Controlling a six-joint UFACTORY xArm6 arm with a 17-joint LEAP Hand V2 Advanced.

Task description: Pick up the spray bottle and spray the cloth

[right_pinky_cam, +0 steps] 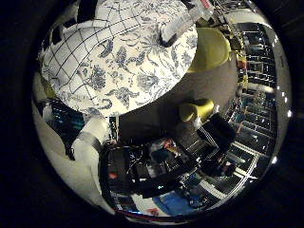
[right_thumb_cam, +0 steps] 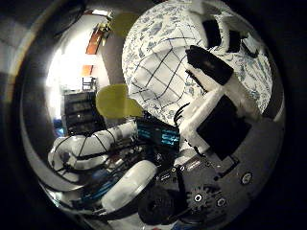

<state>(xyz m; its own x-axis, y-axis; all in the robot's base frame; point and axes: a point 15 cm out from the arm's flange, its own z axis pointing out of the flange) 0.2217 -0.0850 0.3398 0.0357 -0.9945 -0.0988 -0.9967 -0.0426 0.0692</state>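
Hand above round floral surface; fingers reach out straight, relaxed, holding nothing; one white checked cloth lies on the surface, under and just beyond the fingertips; spray bottle stands near the surface's far edge; two yellow chairs beside the surface, farther off.

Round desk under a white covering with blue floral print. A white cloth with a dark grid lies on it, reaching toward the desk's edge. Hand, white and black parts, reaches out over cloth and desk; fingers look fairly straight, holding nothing visible. Gear on the hand's body near the view's edge. Yellow-green chair just beside the desk. White arm below the chair.
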